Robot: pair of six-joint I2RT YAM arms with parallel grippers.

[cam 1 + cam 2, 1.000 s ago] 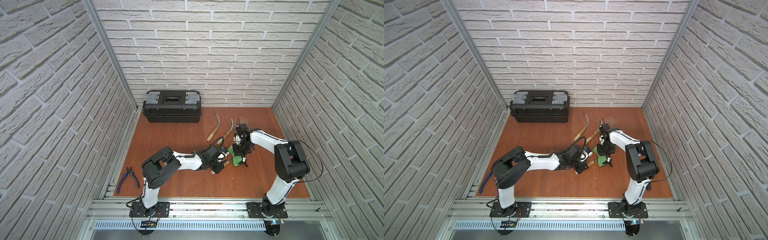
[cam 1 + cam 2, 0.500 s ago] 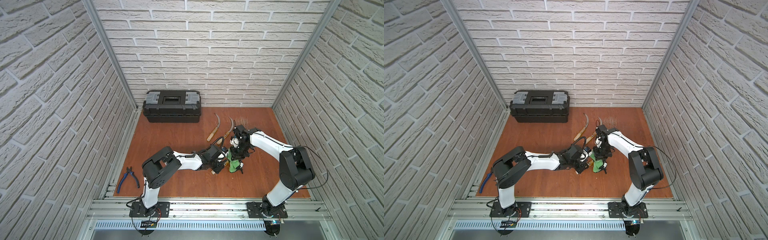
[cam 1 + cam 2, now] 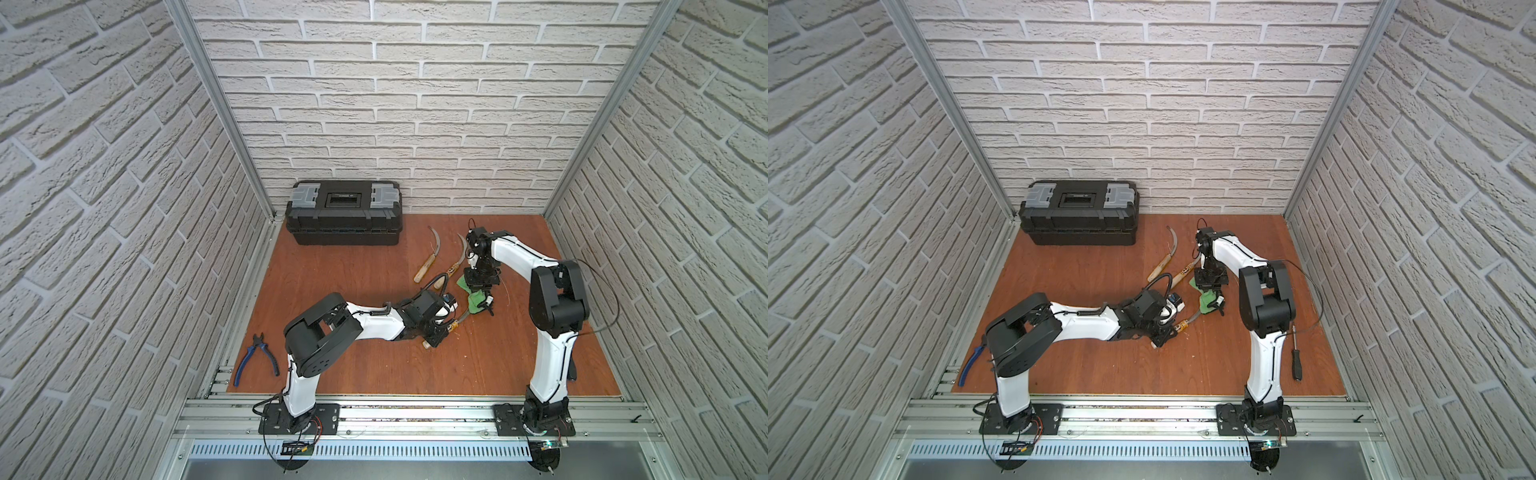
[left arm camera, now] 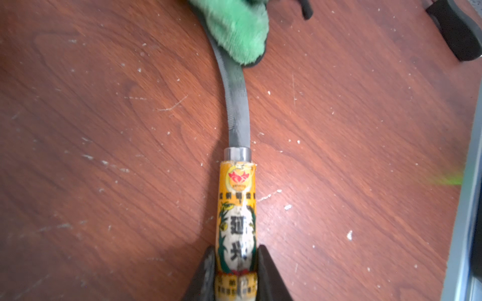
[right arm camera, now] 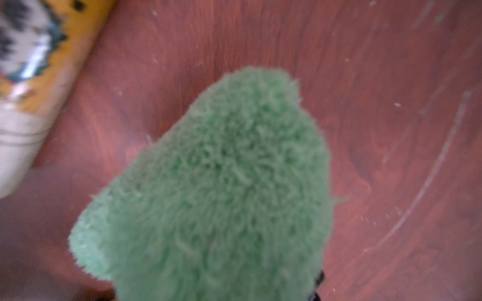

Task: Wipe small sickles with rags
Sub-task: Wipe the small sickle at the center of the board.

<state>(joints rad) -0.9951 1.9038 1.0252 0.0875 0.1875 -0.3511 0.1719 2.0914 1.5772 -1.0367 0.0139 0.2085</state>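
Observation:
In the left wrist view my left gripper (image 4: pixel 236 260) is shut on the yellow-labelled handle of a small sickle (image 4: pixel 236 109) lying on the floor. The green rag (image 4: pixel 238 28) covers the far part of its curved blade. In both top views the right gripper (image 3: pixel 482 289) points down, shut on the rag (image 3: pixel 476 300), which hangs onto the held sickle (image 3: pixel 459 322) just beyond the left gripper (image 3: pixel 435 333). The rag (image 5: pixel 221 182) hides the right jaws in the right wrist view. Two more sickles (image 3: pixel 428 257) (image 3: pixel 456 264) lie behind.
A black toolbox (image 3: pixel 344 218) stands against the back wall. Blue-handled pliers (image 3: pixel 255 359) lie at the front left by the rail. A black screwdriver (image 3: pixel 1296 365) lies front right behind the right arm. Brick walls close in three sides.
The right gripper has drawn the rag back along the held blade, away from the handle, and its elbow has swung. The left arm and the held sickle have stayed put.

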